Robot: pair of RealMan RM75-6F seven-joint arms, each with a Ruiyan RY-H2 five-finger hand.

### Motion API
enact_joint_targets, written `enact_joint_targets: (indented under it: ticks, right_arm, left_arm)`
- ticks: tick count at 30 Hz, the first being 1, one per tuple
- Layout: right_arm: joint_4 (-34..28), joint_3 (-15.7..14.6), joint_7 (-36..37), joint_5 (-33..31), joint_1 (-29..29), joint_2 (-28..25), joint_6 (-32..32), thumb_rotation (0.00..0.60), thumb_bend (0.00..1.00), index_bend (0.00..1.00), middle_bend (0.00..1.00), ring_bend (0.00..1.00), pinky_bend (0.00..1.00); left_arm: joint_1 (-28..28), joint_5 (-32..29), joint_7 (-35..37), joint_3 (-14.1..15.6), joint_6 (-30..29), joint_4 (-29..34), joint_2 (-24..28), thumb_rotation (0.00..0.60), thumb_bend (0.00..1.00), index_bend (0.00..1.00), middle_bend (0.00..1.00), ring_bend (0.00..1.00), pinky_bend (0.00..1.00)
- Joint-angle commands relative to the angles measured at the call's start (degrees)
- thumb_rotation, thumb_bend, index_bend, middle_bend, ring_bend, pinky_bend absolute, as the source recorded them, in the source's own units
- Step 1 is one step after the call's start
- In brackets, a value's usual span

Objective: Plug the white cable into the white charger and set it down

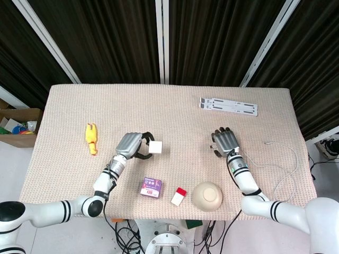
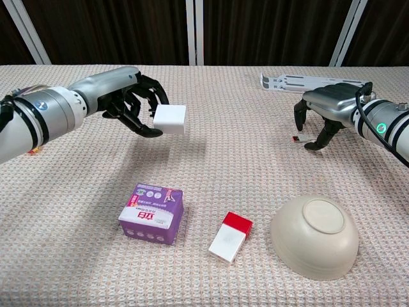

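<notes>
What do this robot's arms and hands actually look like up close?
Both arms are glossy white tubes with black bands at the joints. The left hand and right hand have silver-grey metallic backs and black fingers, shaped much like a human hand. A thin black cable runs along each forearm. The right wrist carries a small green light.

The bench (image 1: 175,106) is covered by a beige woven cloth. A yellow toy (image 1: 92,138) is seen lying near its left edge, and a white folding stand (image 1: 229,106) toward the far right. At the near edge a purple packet (image 2: 152,214), a white block with a red end (image 2: 231,238) and an upturned beige bowl (image 2: 314,235) are set in a row. A thin white cable (image 1: 280,169) is looped along the right side.
</notes>
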State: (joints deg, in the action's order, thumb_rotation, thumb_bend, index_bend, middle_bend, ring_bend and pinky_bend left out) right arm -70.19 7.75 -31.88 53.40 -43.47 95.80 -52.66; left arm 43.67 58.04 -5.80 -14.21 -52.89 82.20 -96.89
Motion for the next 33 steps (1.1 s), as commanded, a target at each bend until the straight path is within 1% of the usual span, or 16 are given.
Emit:
enact_joint_targets:
  ticks: [1, 4, 28, 33]
  right_arm:
    - [0.17, 0.08, 0.23, 0.28, 0.04, 0.13, 0.05, 0.600, 0.30, 0.51, 0.34, 0.18, 0.27]
    - [0.38, 0.05, 0.56, 0.77, 0.16, 0.27, 0.01, 0.600, 0.32, 0.52, 0.35, 0.18, 0.27]
    - [4.02, -0.74, -0.46, 4.23, 0.96, 2.26, -0.82, 0.600, 0.33, 0.56, 0.35, 0.18, 0.26]
    - [4.60, -0.56, -0.39, 4.48, 1.10, 2.70, -0.73, 0.600, 0.33, 0.58, 0.36, 0.18, 0.26]
  left_arm:
    - [-0.04, -0.08, -0.09, 0.07, 0.00, 0.04, -0.01, 0.600, 0.35, 0.56, 0.48, 0.73, 0.94]
    - [-0.09, -0.24, -0.35, 0.16, -0.09, 0.24, -0.03, 0.600, 0.35, 0.56, 0.48, 0.73, 0.94]
    - [-0.15, -1.14, -1.25, 0.29, 0.04, 1.01, 0.41, 0.600, 0.35, 0.56, 0.47, 0.73, 0.94]
    - [-0.14, -1.22, -1.10, 0.32, 0.20, 0.81, 0.33, 0.600, 0.34, 0.56, 0.47, 0.73, 0.94]
